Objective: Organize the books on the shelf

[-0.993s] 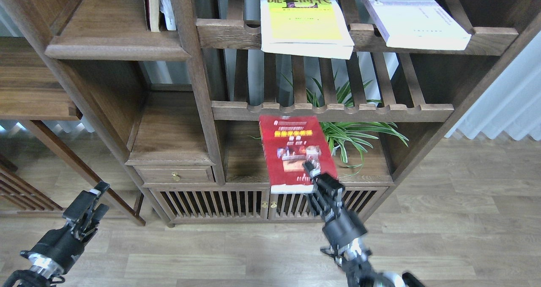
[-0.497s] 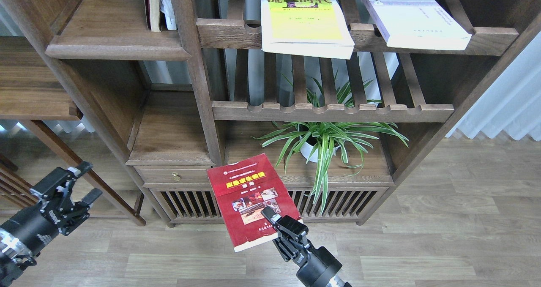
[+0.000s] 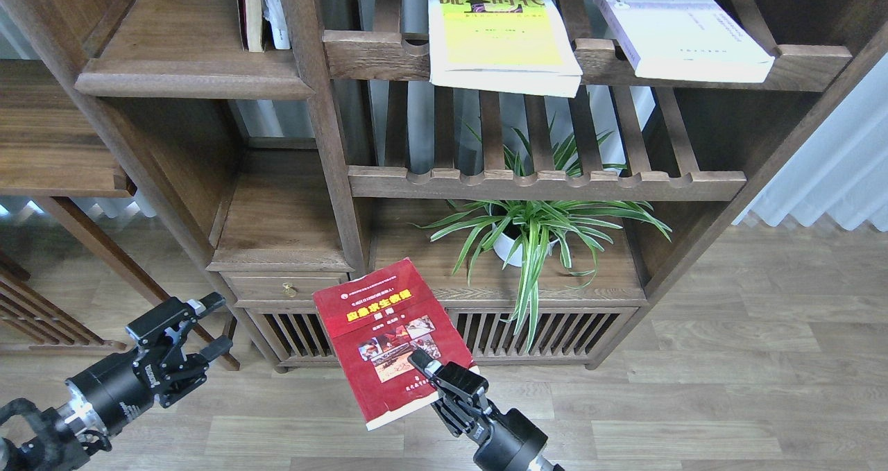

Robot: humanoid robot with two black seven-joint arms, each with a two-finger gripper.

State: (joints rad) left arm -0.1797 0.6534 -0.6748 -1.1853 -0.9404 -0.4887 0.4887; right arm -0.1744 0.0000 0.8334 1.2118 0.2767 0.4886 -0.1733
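My right gripper (image 3: 424,368) is shut on the lower right edge of the dark red book (image 3: 385,336) and holds it tilted in the air in front of the low cabinet. The yellow-green book (image 3: 501,34) lies flat on the upper slatted rack. The white-lavender book (image 3: 680,34) lies to its right on the same rack. My left gripper (image 3: 211,325) is open and empty at the lower left. The solid flat shelf (image 3: 187,69) is at the upper left, with a few upright books (image 3: 260,10) at its right end.
A potted spider plant (image 3: 531,232) stands on the cabinet top under the lower slatted rack (image 3: 544,183). A small drawer (image 3: 288,287) and slatted cabinet doors (image 3: 541,332) sit below. A side table (image 3: 55,166) is at the far left. White curtain (image 3: 832,173) hangs at the right.
My right gripper has pulled the red book out from the plant shelf, down and to the left. My left gripper has moved right toward the book.
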